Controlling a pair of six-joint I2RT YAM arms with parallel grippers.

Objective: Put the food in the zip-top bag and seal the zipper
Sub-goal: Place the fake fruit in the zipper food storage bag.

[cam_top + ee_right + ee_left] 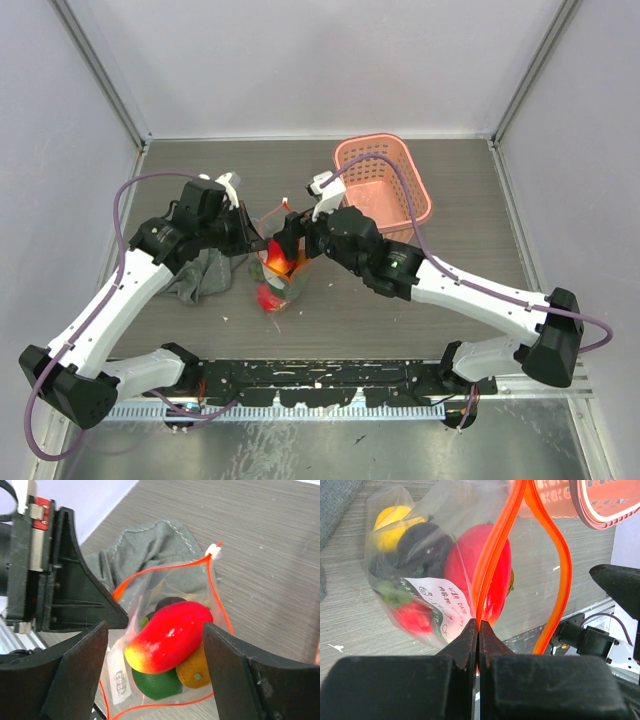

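Observation:
The clear zip-top bag hangs between my two grippers with its mouth open. It holds a red-yellow mango, a green fruit, an orange-brown fruit, a yellow fruit and dark and red pieces. My left gripper is shut on one side of the red-orange zipper at the bag's mouth. The other zipper side bows away to the right. The white slider tab sits at the far end. My right gripper is open, its fingers wide on either side of the mango, above the mouth.
A grey cloth lies crumpled to the left of the bag and also shows in the right wrist view. A pink plastic basket stands at the back right. The left gripper's black body is close beside my right fingers.

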